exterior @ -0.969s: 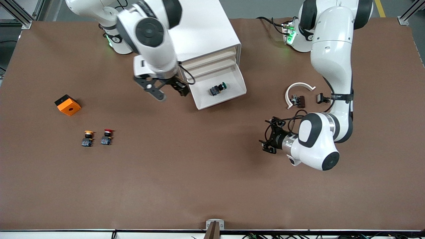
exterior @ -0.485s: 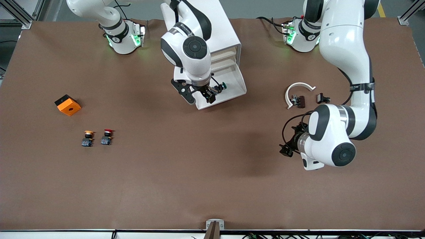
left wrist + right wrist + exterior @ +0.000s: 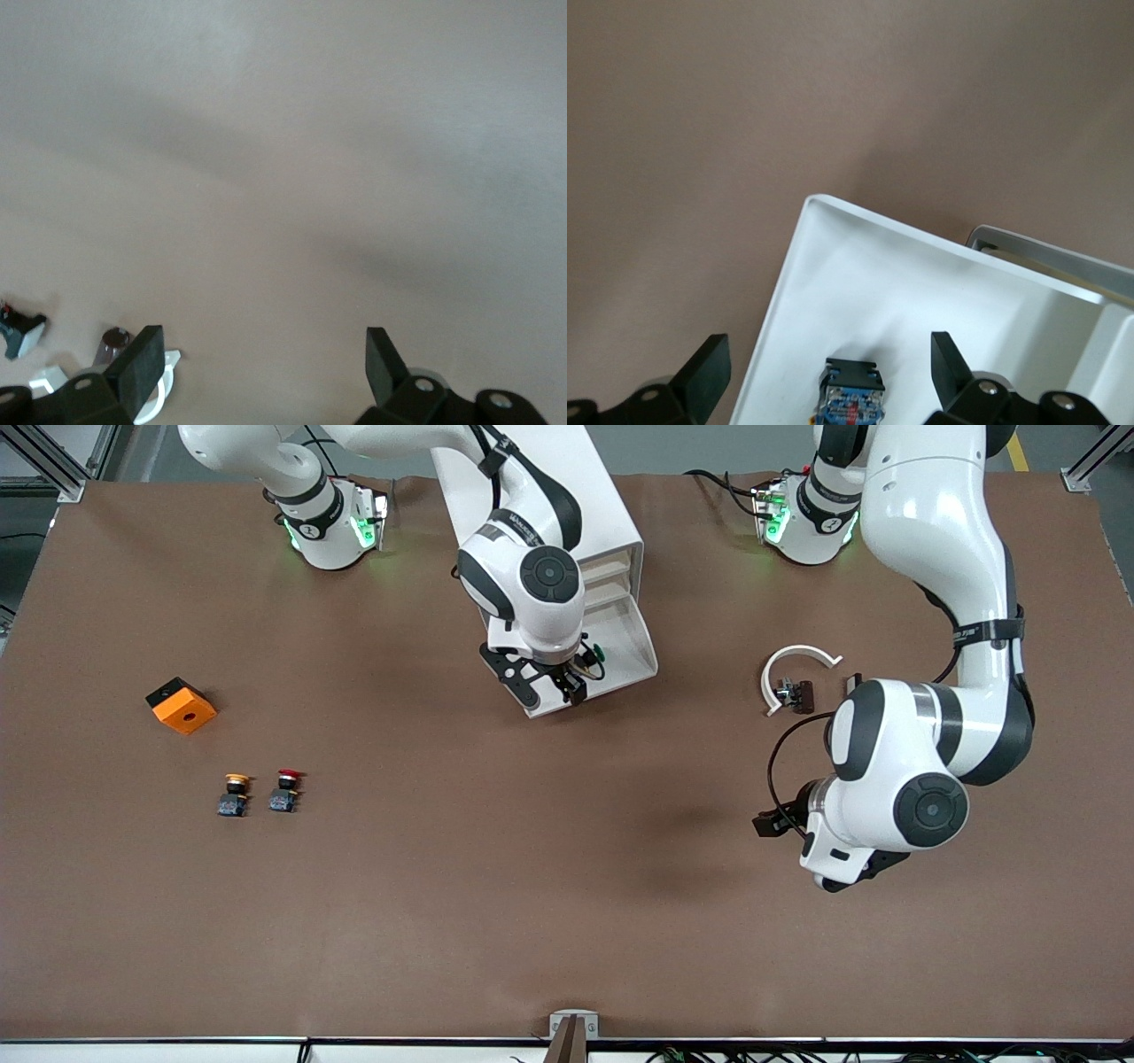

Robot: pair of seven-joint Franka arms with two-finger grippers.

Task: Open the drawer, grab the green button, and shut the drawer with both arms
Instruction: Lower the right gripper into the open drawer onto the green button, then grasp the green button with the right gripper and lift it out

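Nearest the front camera, our left gripper (image 3: 769, 822) hangs over bare brown counter (image 3: 496, 921) toward the left arm's end. In the left wrist view its fingers (image 3: 140, 363) are spread wide with nothing between them. We think this arm is just waiting, out of the way.

A bit farther from the camera, toward the right arm's end, sit the yellow-capped button (image 3: 234, 794) and the red-capped button (image 3: 285, 790), side by side. They are not the ones we want. The orange block (image 3: 181, 705) lies a little farther still.

Farther again, the lowest drawer (image 3: 620, 669) of the white cabinet (image 3: 580, 505) is pulled out. Our right gripper (image 3: 551, 682) is over it, fingers (image 3: 702, 376) wide open and holding nothing. The green button (image 3: 597, 653) lies on its side inside the drawer, right under those fingers, so we think a grab comes next.

We see small writing on both arms, but it may be too tiny to read.
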